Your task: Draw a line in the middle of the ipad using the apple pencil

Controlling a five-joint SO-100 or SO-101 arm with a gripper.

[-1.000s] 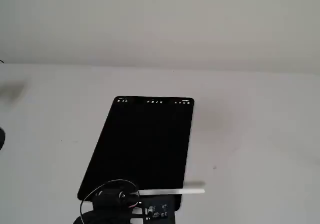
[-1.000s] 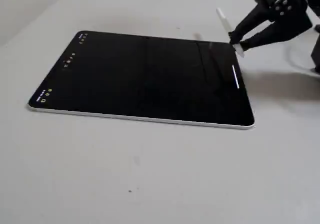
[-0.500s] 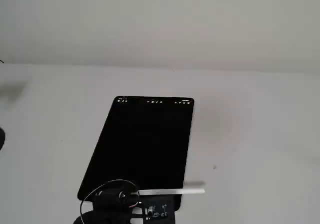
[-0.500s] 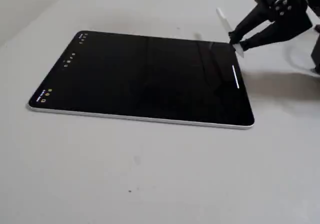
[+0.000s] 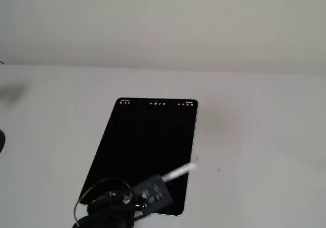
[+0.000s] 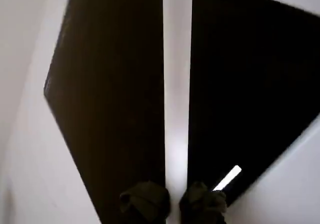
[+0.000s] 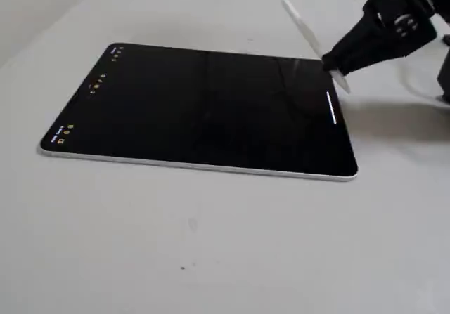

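Observation:
The iPad [image 5: 145,141] lies flat on the white table, its screen black with small icons along the far end. My gripper [image 5: 153,193] hovers over its near end, shut on the white Apple Pencil [image 5: 178,172], which slants up and to the right. In a fixed view [image 7: 337,64] the gripper holds the pencil [image 7: 302,27] low down; the lower tip sits by the iPad's [image 7: 204,107] right end. I cannot tell if it touches. A short white line [image 7: 332,108] shows on the screen there. In the wrist view the pencil [image 6: 177,83] runs between my fingers [image 6: 145,201], with the line [image 6: 227,178] to the right.
The iPad rests on a plain white table [image 5: 254,136] with a pale wall behind. The dark arm and its cable [image 5: 97,202] fill the bottom left of a fixed view. More arm parts [image 7: 443,54] show at the right edge of another.

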